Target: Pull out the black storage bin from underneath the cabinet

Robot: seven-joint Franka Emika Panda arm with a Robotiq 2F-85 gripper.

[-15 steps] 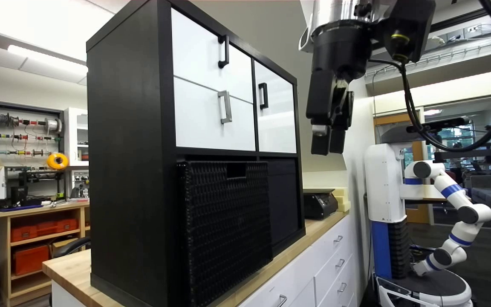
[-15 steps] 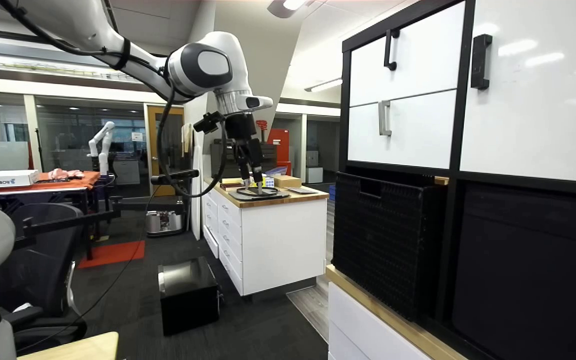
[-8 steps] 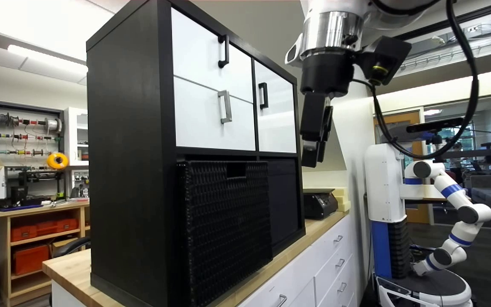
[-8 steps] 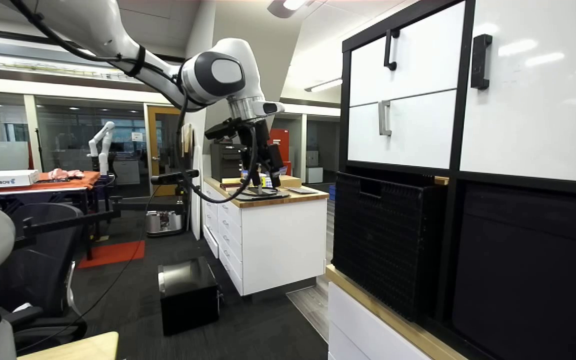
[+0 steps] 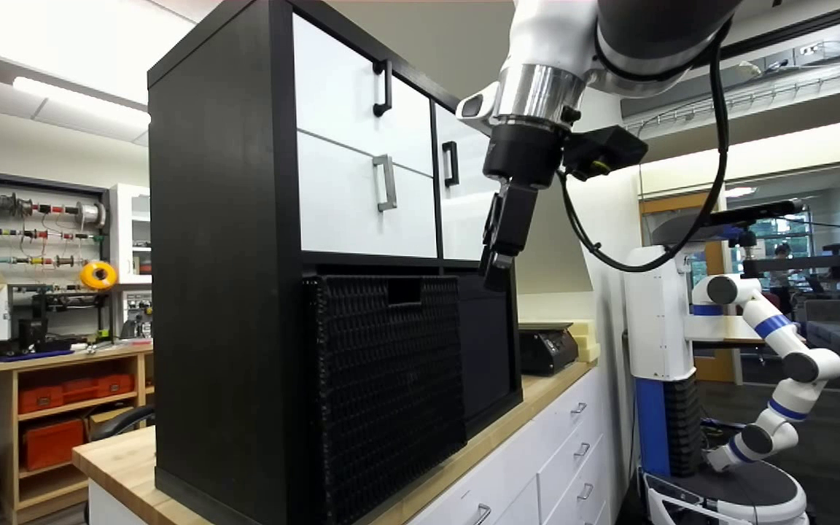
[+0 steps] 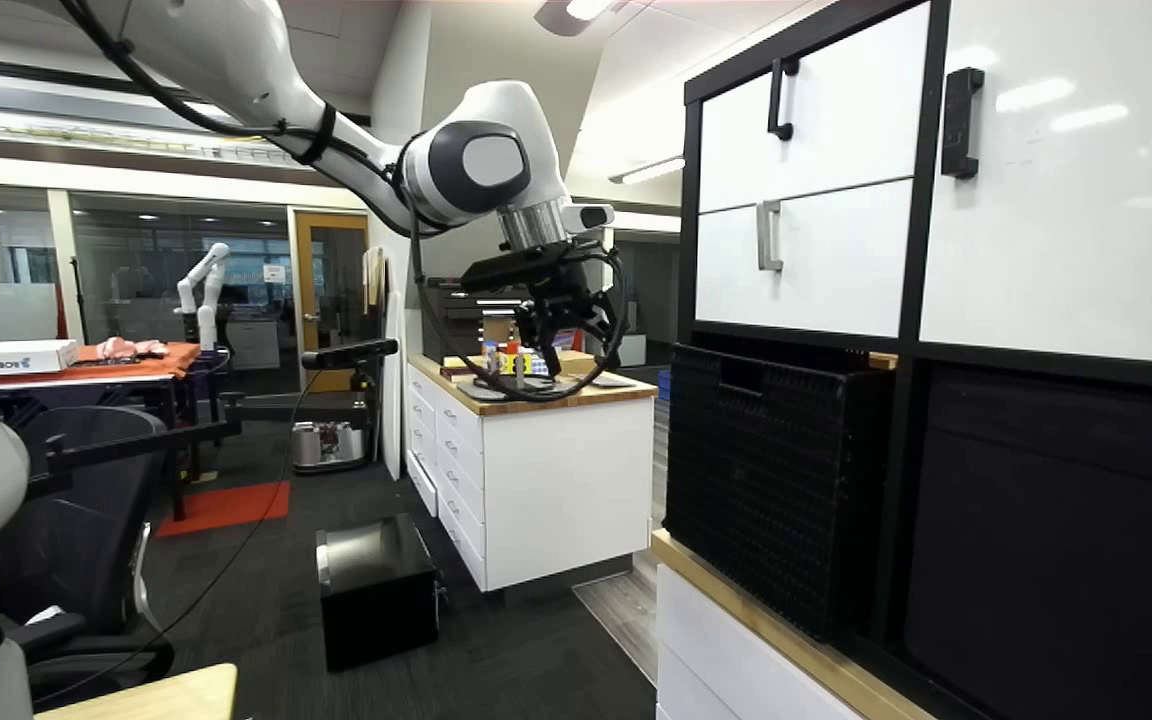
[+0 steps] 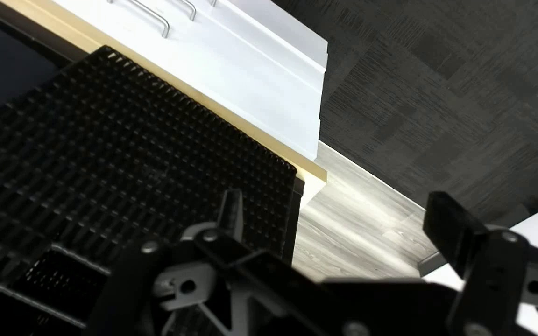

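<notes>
The black storage bin [image 5: 391, 386] with its woven front sits in a lower compartment of the cabinet [image 5: 212, 255]. Its front sticks out past the cabinet's frame, and a rectangular hand hole [image 5: 404, 292] shows near its top edge. The bin [image 6: 761, 490] and cabinet [image 6: 826, 285] also show in an exterior view. My gripper [image 5: 494, 271] is in the air in front of the cabinet, pointing down and tilted; it also shows here [image 6: 581, 345]. In the wrist view, the gripper [image 7: 337, 207] has its fingers wide apart with nothing between them. The bin's front [image 7: 147, 149] lies beyond the left finger, seemingly untouched.
The cabinet stands on a wooden counter top [image 5: 558, 383] over white drawers [image 5: 573, 452]. A black device [image 5: 547, 348] stands beyond it. A white island [image 6: 566, 480] with items on top, a black box [image 6: 376, 590] and a chair [image 6: 76, 530] are behind.
The arm has swung toward the cabinet's front, and the gripper has turned and tilted on the way. The bin and the cabinet have not moved.
</notes>
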